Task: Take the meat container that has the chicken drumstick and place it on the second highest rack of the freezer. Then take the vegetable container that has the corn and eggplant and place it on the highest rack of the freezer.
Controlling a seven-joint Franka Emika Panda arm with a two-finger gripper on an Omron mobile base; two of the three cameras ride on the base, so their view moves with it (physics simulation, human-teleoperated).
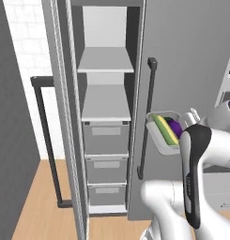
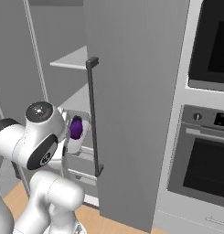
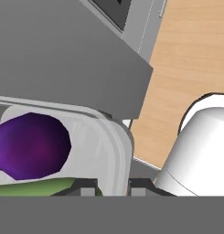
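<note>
Purple eggplant [image 3: 32,146] and corn [image 1: 165,130] ride the claw-held [image 3: 112,188] tray [image 3: 117,151].

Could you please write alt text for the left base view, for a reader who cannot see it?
The white arm holds a pale vegetable container with the corn and eggplant beside the open freezer. Its highest rack and second highest rack are bare above three grey drawers.
</note>
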